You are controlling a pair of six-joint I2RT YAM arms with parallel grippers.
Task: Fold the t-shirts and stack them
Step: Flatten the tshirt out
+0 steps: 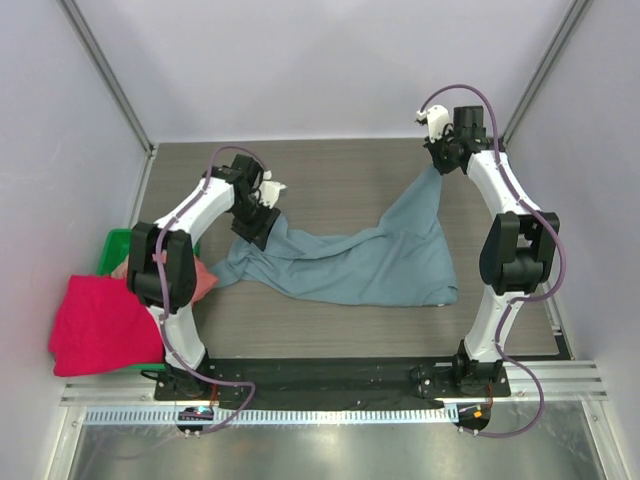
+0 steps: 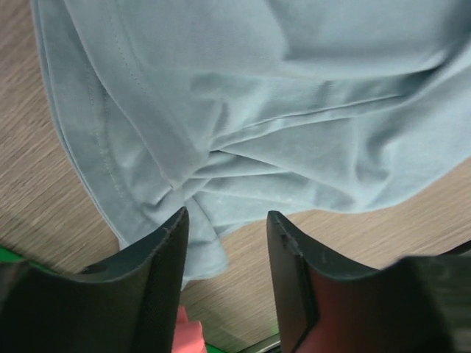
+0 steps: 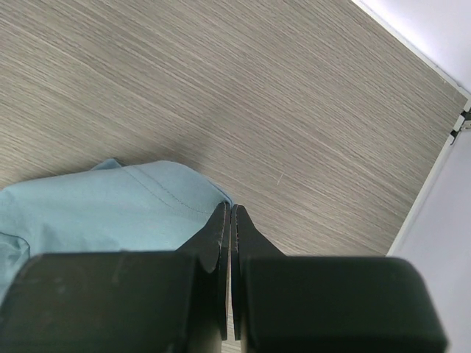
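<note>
Rail: black strip (image 1: 330,375) along the near edge of the table (image 1: 340,170); both arm bases sit on it.
Near left: crimson shirt (image 1: 100,325) bunched at the left near corner, just beside the left arm's base. Cannot tell whether it overhangs the edge.
Behind it: salmon shirt (image 1: 203,280), mostly hidden by the left arm, touching the crimson one. Green bin (image 1: 118,240) against the left wall, only its rim showing.
Middle: blue shirt (image 1: 360,265) spread unfolded across the centre. Near hem lies flat on the wood with a bare strip between it and the rail. Left end creased into ridges.
Left gripper (image 2: 224,220): jaws apart, holding nothing, poised over the shirt's crumpled left end; hem lies under the left finger.
Right gripper (image 3: 229,213): jaws pressed together on a hemmed corner of the blue shirt, held up off the table at far right, so the cloth rises in a taut peak.
Far: bare wood from the shirt to the back wall, widest between the two grippers.
Right edge: the right arm stands close to the side wall.
</note>
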